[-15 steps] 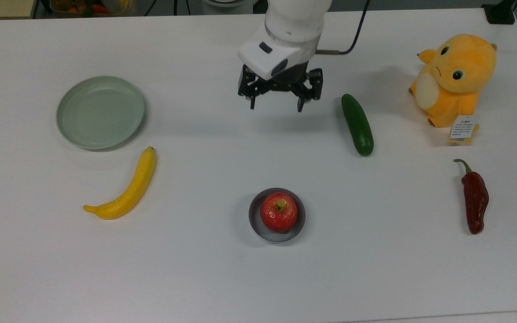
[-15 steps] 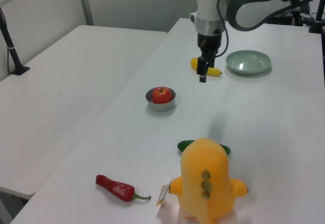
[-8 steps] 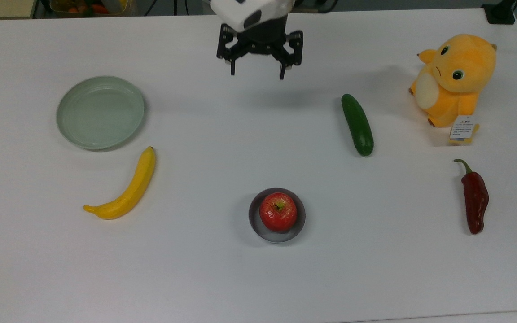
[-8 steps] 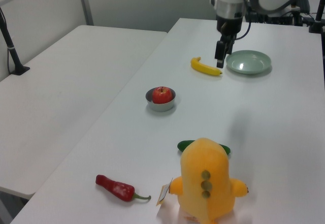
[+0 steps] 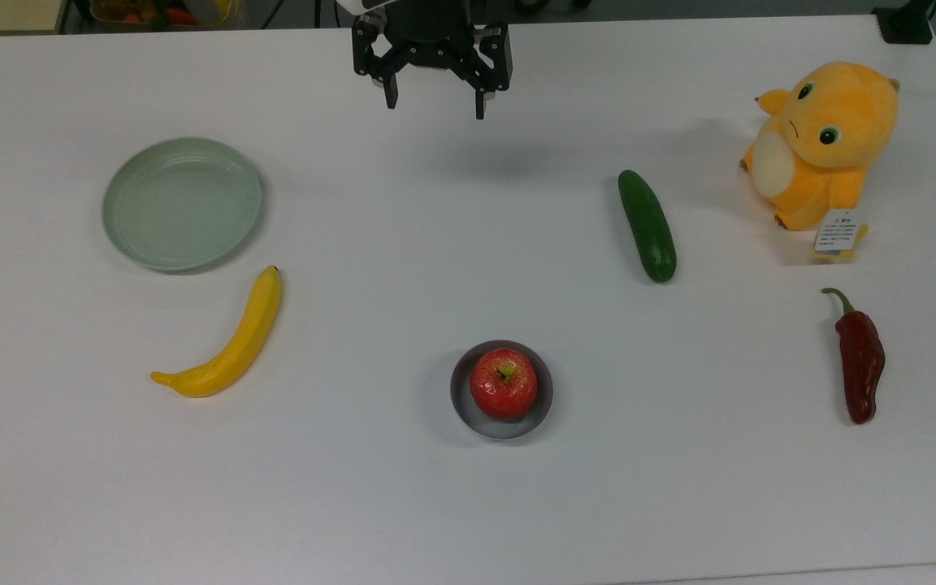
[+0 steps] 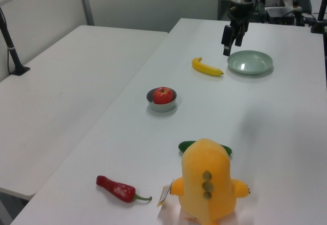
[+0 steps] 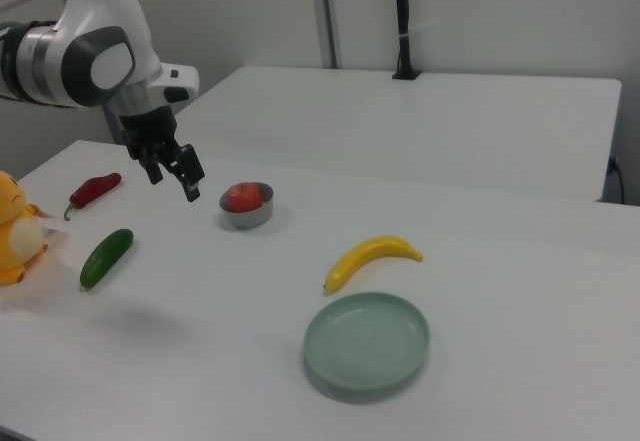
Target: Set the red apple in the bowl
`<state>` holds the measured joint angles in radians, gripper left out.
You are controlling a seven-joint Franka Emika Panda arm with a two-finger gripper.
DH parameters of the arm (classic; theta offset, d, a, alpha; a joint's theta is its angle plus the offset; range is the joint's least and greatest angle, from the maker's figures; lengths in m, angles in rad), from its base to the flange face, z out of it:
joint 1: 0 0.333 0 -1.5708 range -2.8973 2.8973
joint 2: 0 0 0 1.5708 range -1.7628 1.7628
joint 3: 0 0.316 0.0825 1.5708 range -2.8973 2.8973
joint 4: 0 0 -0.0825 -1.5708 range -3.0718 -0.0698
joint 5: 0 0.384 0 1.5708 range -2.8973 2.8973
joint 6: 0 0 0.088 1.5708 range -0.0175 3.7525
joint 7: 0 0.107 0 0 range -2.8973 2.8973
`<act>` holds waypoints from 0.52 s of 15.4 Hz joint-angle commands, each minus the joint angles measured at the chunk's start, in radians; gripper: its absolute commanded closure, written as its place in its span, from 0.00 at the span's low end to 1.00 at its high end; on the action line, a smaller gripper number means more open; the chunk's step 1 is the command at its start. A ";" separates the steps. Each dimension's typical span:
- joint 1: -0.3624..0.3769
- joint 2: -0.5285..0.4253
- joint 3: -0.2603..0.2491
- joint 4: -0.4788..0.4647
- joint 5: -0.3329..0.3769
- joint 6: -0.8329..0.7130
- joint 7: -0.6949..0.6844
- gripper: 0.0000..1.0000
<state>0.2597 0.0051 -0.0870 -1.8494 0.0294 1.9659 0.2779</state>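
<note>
I read the black two-finger gripper [image 5: 433, 104] as spread wide and empty, hanging above the white table [image 5: 403, 504] near the top view's upper edge. From the fingers, the round glossy red apple [image 5: 504, 383] lies well away toward the top view's bottom, slightly to the top view's right, stem up, seated inside the small round grey bowl [image 5: 539, 412]. The pale green shallow plate [image 5: 181, 203] and yellow banana [image 5: 226, 344] sit apart from both. I judge placement done; no further grasp is needed.
</note>
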 commanded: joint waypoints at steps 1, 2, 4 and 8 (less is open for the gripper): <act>-0.016 -0.025 0.004 -0.034 0.021 0.007 -0.025 0.00; -0.017 -0.025 0.004 -0.034 0.015 0.005 -0.031 0.00; -0.016 -0.022 0.006 -0.034 0.010 0.005 -0.061 0.00; -0.013 -0.020 0.007 -0.034 0.001 0.005 -0.065 0.00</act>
<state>0.2497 0.0051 -0.0860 -1.8569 0.0293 1.9659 0.2401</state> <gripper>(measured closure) 0.000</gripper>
